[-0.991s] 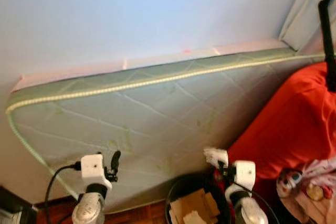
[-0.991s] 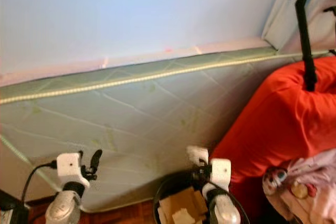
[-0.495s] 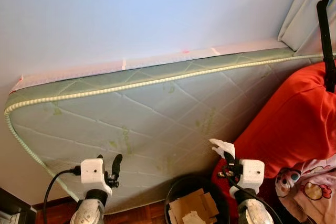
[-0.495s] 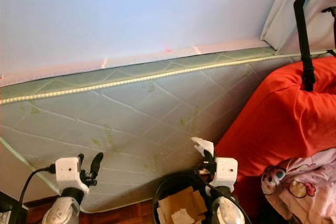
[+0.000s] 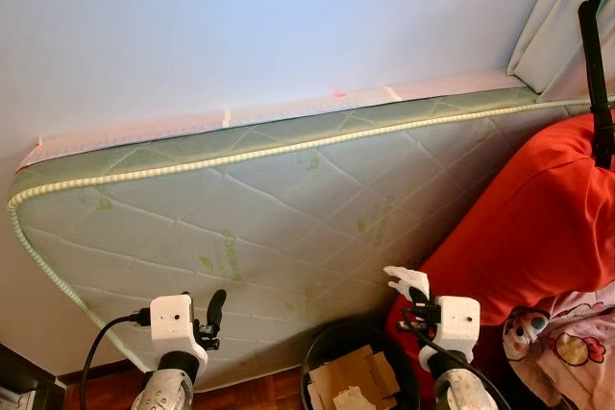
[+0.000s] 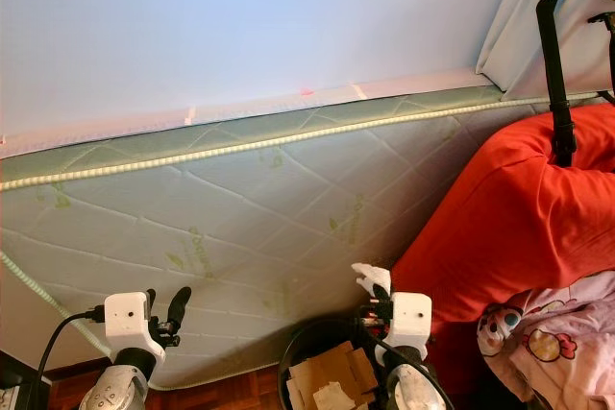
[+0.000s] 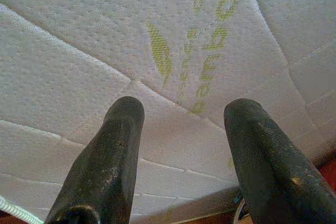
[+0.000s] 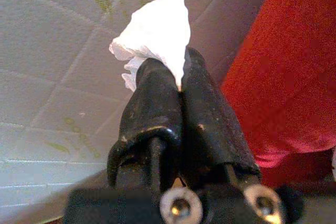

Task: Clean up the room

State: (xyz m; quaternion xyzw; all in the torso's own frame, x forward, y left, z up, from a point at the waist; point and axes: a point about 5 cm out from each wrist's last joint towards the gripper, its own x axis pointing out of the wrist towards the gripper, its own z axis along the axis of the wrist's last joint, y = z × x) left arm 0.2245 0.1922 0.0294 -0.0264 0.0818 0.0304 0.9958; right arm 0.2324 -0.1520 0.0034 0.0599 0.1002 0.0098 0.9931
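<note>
Pinching a crumpled white tissue [image 8: 156, 27] in the right gripper [image 8: 178, 85], fingers pressed together on its lower edge, just above the far right rim of the black bin [image 5: 327, 348] of cardboard scraps [image 5: 348, 379]. Hanging idle on the left, the left gripper [image 7: 184, 129], fingers spread toward the mattress [image 5: 269, 218]. Risking a miss: releasing here could be sending the light tissue drifting past the rim, onto the floor or against the red beanbag [image 5: 538, 228] at right.
</note>
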